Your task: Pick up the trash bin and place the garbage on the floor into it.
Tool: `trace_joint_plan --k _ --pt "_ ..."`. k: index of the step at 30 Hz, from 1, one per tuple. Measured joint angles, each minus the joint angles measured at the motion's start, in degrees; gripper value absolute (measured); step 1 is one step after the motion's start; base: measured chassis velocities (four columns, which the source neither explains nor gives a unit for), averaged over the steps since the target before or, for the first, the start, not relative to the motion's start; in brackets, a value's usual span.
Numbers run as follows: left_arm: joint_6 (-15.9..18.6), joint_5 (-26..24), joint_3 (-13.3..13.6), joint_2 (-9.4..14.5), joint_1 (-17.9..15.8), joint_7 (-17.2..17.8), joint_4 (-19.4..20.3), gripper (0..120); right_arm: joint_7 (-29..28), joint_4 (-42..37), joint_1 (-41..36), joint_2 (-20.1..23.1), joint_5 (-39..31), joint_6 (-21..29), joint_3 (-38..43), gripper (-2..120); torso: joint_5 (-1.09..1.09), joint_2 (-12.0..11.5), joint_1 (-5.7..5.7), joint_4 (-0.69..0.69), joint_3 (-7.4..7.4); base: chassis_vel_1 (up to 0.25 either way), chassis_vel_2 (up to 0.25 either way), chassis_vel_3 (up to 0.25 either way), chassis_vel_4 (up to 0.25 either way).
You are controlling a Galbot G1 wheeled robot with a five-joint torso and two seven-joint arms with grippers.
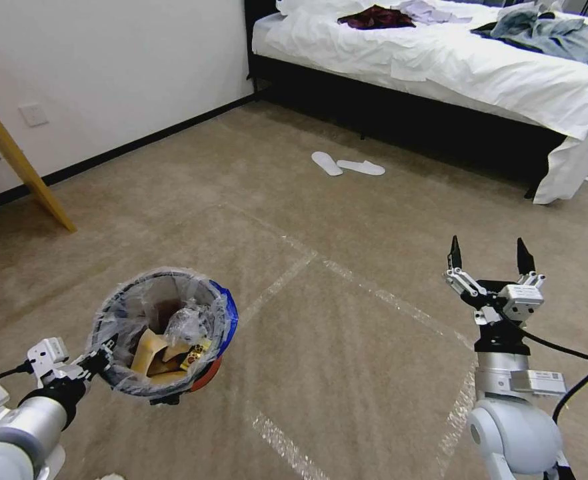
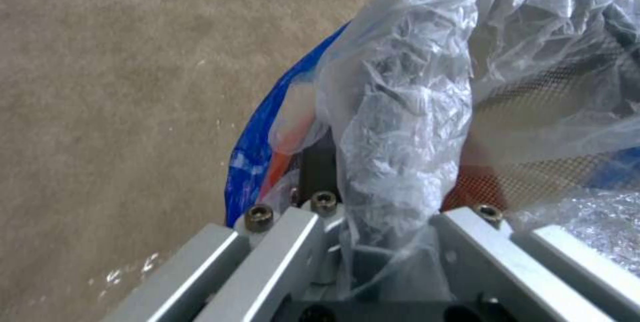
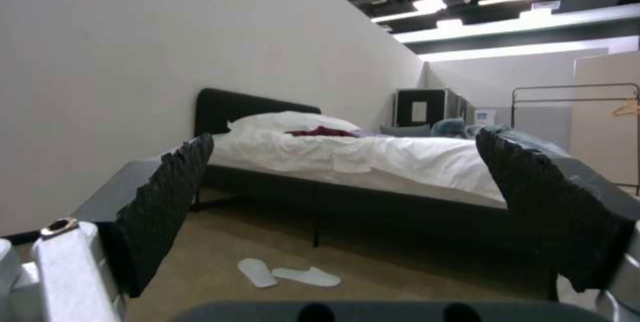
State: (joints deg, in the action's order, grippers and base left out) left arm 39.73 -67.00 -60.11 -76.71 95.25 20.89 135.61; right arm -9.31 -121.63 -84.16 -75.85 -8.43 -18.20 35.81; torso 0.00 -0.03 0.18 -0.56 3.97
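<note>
The trash bin [image 1: 222,313], a small red bucket with a clear liner and a blue bag edge, hangs above the carpet at the lower left of the head view. My left gripper [image 1: 97,360] is shut on its near rim. In the left wrist view the left gripper [image 2: 373,202] clamps the liner-wrapped rim, with the red wall [image 2: 281,156] and blue edge [image 2: 263,132] beside it. Garbage lies inside the bin: brown cardboard [image 1: 149,353], a clear plastic wad [image 1: 184,323] and a yellow wrapper [image 1: 196,355]. My right gripper [image 1: 487,253] is raised at the right, open and holding nothing.
A pair of white slippers [image 1: 346,165] lies on the carpet before the bed [image 1: 441,60]. A slanted wooden leg [image 1: 21,167] stands by the left wall. Tape lines cross the carpet between my arms. A small white scrap [image 1: 111,477] shows at the bottom edge.
</note>
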Motion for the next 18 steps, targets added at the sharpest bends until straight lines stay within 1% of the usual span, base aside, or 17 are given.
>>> trace_joint_plan --k 3,9,16,18 --pt "0.04 -0.24 -0.13 0.09 0.00 0.12 -0.10 1 0.01 0.24 0.17 -0.02 0.12 0.00 -0.41 100 0.02 0.00 0.00 0.01 0.00 -0.155 0.149 0.139 -0.141" --pt "0.31 -2.45 -0.67 0.70 -0.53 1.27 -0.59 1 0.20 0.95 0.83 0.05 0.46 0.00 -1.37 100 0.00 0.00 0.00 0.00 0.00 -0.170 0.175 0.166 -0.179" --pt "0.50 -3.05 -0.71 0.92 -0.82 1.66 -0.84 1 0.50 1.41 0.94 0.20 0.68 0.00 -1.96 100 0.00 0.00 0.00 0.01 0.00 -0.157 0.162 0.175 -0.160" --pt "0.54 -3.14 -0.71 0.98 -0.85 1.71 -0.98 1 0.53 1.54 0.98 0.20 0.81 -0.02 -2.39 100 0.00 0.00 0.00 0.00 -0.01 -0.160 0.153 0.162 -0.155"
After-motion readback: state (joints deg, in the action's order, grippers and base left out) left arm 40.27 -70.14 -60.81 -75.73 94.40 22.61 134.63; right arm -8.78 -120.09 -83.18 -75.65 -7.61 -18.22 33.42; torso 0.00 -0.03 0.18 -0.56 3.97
